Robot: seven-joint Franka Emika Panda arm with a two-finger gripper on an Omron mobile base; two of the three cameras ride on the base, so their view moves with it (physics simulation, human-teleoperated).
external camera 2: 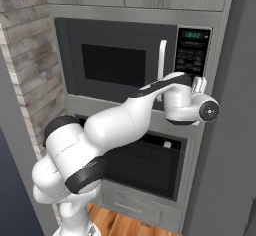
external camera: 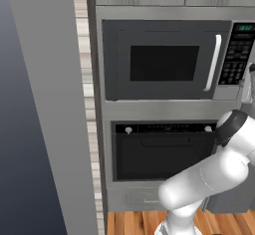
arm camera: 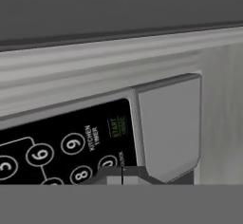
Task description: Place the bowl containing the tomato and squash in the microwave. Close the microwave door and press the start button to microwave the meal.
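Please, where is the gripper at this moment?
In the right base view, the gripper is at the lower part of the black keypad panel, right of the shut microwave door and its white handle.

microwave (external camera: 167, 59): built-in stainless box, its black keypad (arm camera: 61, 149) directly ahead of the shut claw (arm camera: 122, 179)
microwave door (external camera 2: 117, 62): dark grey, black window, closed, beside the claw
handle (external camera: 213, 62): white vertical bar, near the keypad edge

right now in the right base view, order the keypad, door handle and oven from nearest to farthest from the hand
1. Keypad: on the microwave's right side, just above the shut hand.
2. Door handle: white bar just left of the keypad.
3. Oven: below the microwave, farthest.
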